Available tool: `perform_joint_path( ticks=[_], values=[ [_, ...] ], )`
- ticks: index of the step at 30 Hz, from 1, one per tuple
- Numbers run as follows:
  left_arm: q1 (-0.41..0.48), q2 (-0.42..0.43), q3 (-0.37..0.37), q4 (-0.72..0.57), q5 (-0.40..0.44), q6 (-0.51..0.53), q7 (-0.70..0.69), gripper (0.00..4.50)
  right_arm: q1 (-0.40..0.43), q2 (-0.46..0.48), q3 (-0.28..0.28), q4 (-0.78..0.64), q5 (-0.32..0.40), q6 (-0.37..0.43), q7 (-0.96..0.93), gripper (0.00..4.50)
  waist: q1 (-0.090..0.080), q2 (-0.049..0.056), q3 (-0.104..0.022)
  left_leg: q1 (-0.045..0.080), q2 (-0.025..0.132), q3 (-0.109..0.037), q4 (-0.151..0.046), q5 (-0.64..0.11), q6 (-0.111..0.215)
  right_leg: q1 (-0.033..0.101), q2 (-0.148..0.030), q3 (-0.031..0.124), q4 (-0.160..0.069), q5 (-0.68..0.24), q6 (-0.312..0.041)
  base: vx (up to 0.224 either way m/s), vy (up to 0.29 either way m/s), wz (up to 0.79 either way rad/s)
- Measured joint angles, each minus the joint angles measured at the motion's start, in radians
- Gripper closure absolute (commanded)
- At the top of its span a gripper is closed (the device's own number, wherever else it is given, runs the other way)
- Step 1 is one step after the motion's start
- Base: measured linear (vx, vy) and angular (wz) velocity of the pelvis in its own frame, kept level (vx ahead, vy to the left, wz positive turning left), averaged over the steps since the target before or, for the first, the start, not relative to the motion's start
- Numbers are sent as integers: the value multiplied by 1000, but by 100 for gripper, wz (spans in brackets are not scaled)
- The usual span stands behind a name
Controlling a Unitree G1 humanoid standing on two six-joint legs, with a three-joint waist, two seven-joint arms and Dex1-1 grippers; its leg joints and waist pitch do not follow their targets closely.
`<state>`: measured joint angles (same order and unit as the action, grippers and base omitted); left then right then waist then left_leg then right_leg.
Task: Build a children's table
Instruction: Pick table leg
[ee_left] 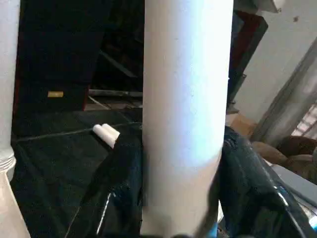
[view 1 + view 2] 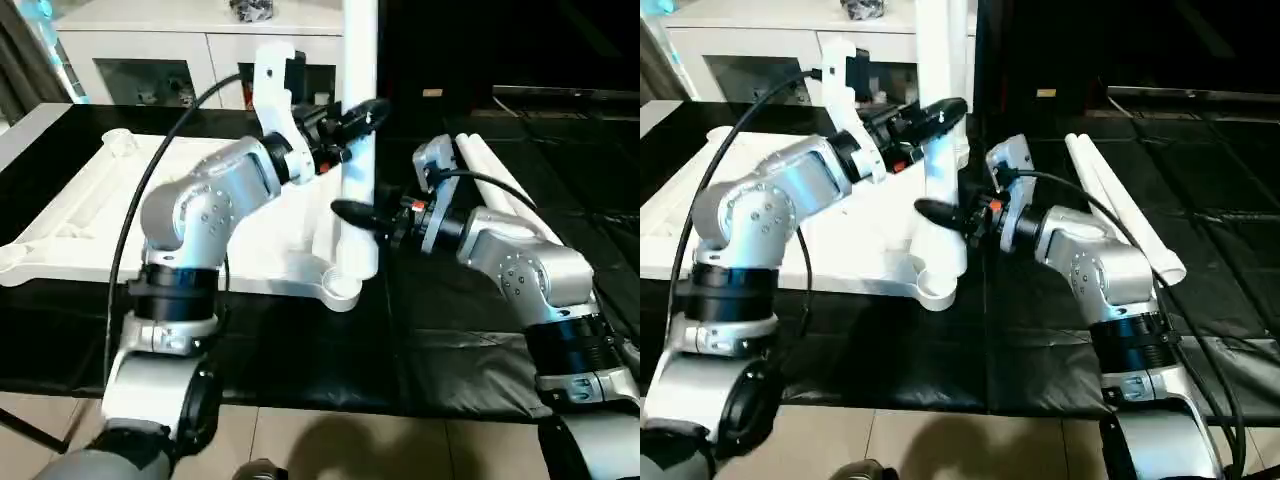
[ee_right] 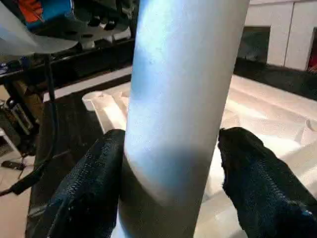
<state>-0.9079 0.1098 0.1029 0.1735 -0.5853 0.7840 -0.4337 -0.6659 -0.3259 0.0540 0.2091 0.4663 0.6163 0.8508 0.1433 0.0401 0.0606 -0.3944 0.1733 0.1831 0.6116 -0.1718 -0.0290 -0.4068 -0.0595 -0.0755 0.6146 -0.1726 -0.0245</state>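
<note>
Gripping is seen at the left gripper [image 2: 352, 128]: its black fingers [image 1: 116, 183] are closed on both flanks of the upright leg [image 2: 358, 120], high on the shaft. The right gripper [image 2: 940, 215] straddles the same leg lower down; one finger [image 3: 91, 183] lies against the shaft, while a sliver of gap is seen at the other, so the jaws stand part open and a firm hold is not judged.

The leg is held upright just over the near right corner socket [image 2: 343, 285] of the upturned table top [image 2: 90, 215], which lies ribs-up on the black bench. The leg is not yet seated. Two spare legs [image 2: 1120, 205] lie side by side on the black surface, well to the right of the top.

Handling, as judged:
- Leg: hollow plastic, light, stiff, smooth and tapered; slip along the shaft is likely under a downward push.
- Hold is best taken low, near the socket, where the shaft is thickest and leverage on the joint is least.
- Top: broad, light, liable to slide on the bench when pressed at one corner; bracing is advised.
- Socket rim: thin, could be stressed if the leg is tilted.
</note>
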Motion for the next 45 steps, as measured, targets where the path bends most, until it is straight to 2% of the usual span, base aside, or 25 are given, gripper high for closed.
perform_joint_path(
  ticks=[3,14,35,37,40,43,45],
  values=[
    [-4,1,-2,10,2,0,-6,271,-13,-20,3,2,7,49,14,140,0,0,0,0,0,0,0,0,0,0,0,0,0,0,0,0,0,0],
    [-20,23,-14,26,3,5,-40,271,-14,-69,33,3,11,136,84,140,0,0,0,0,0,0,0,0,0,0,0,0,0,0,0,0,0,0],
    [-20,36,-80,-33,-10,45,-143,271,-17,-44,43,12,30,188,118,140,0,0,0,0,0,0,0,0,0,0,0,0,0,0,0,0,0,0],
    [-20,36,-80,-33,-10,45,-146,271,-17,-43,43,12,30,188,118,168,0,0,0,0,0,0,0,0,0,0,0,0,0,0,0,0,0,0],
    [-20,37,-80,-33,-9,45,-151,271,-17,-41,44,10,33,189,126,178,0,0,0,0,0,0,0,0,0,0,0,0,0,0,0,0,0,0],
    [-20,38,-80,-33,-9,45,-155,271,-17,-41,47,9,34,189,129,216,0,0,0,0,0,0,0,0,0,0,0,0,0,0,0,0,0,0],
    [-20,40,-81,-32,-8,45,-156,271,-17,-40,51,8,36,189,130,222,0,0,0,0,0,0,0,0,0,0,0,0,0,0,0,0,0,0]
  ],
)
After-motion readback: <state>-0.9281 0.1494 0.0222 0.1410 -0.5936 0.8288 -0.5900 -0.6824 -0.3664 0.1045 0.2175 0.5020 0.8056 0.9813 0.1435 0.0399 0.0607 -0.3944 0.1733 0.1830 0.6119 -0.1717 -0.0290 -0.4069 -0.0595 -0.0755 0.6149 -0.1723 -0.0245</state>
